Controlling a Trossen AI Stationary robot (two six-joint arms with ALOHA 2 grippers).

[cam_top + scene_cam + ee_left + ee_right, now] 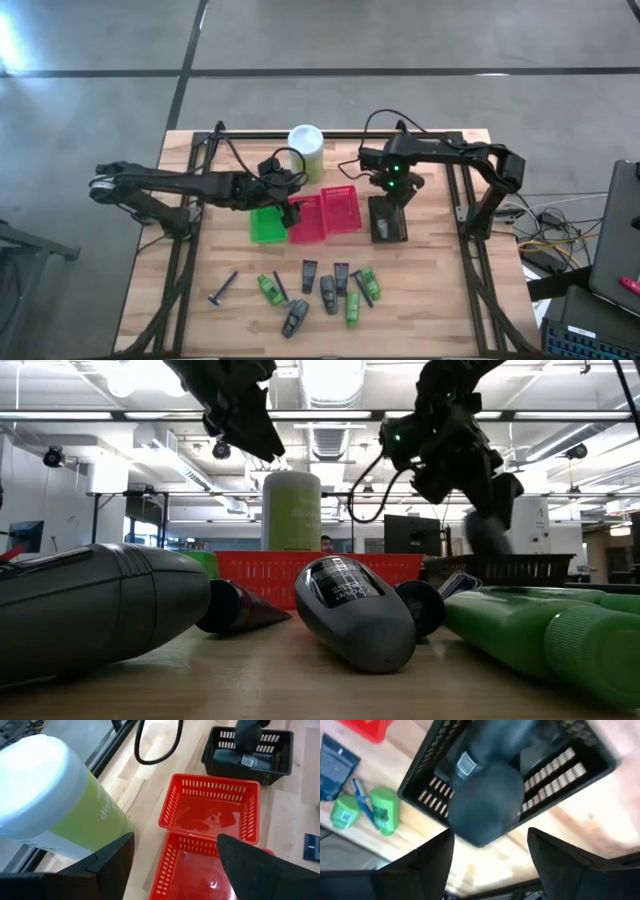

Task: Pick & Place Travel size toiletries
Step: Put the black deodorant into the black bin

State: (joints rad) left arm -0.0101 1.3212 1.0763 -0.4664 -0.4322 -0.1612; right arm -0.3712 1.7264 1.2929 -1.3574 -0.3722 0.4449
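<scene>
1. We hold our right gripper above the dark mesh basket, its fingers spread wide. A dark grey oval bottle sits blurred just beyond them over the basket; we judge it has just left our grip, though we cannot tell whether it is lying in the basket yet.
2. That basket already holds another dark item, which suggests we sort the grey and black toiletries there.
3. Our left gripper hovers over the red baskets, beside the pale-green canister. Its fingers are apart and carry nothing; the red compartments below look empty.
4. The green basket lies just beside the red ones, likely meant for the green tubes.
5. The rest of the toiletries wait at the table's near edge: green mini tubes, grey bottles, black flat tubes and a razor, loosely clustered and well apart from the baskets.
</scene>
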